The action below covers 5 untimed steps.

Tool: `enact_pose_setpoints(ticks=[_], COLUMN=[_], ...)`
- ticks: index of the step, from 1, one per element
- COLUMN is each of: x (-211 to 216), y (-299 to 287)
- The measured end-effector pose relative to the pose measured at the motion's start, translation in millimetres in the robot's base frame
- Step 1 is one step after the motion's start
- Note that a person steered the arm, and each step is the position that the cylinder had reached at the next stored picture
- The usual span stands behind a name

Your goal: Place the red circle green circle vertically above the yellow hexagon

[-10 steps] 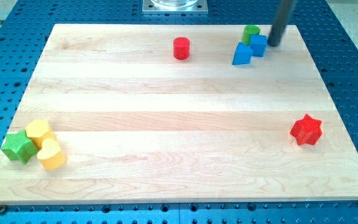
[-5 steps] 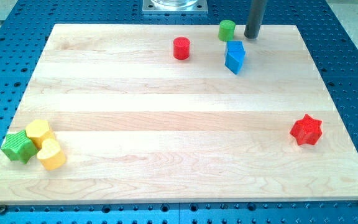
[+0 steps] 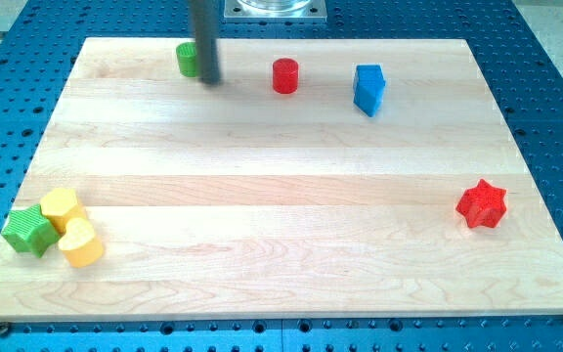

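My tip (image 3: 209,81) presses against the green circle's (image 3: 187,59) right side near the board's top left, no jaws, nothing held, red circle (image 3: 284,75) just right, yellow hexagon (image 3: 62,207) bottom-left.

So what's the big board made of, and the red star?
The board looks like pale wood with a smooth finish: long grain stripes run across it. The red star looks like matte plastic, with even colour and no shine, though painted wood is possible.

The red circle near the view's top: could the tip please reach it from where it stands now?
Probably yes. My tip sits against the green circle, and the bare board between it and the red circle to the view's right holds nothing.
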<state>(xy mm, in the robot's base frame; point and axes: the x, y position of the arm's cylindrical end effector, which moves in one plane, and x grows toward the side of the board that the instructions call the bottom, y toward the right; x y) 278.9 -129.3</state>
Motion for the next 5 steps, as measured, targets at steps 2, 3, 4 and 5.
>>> enact_pose_setpoints(ticks=[2, 3, 4, 5], x=[-5.9, -34.1, -52.4, -50.8], y=[44.6, 42.9, 5.9, -50.4])
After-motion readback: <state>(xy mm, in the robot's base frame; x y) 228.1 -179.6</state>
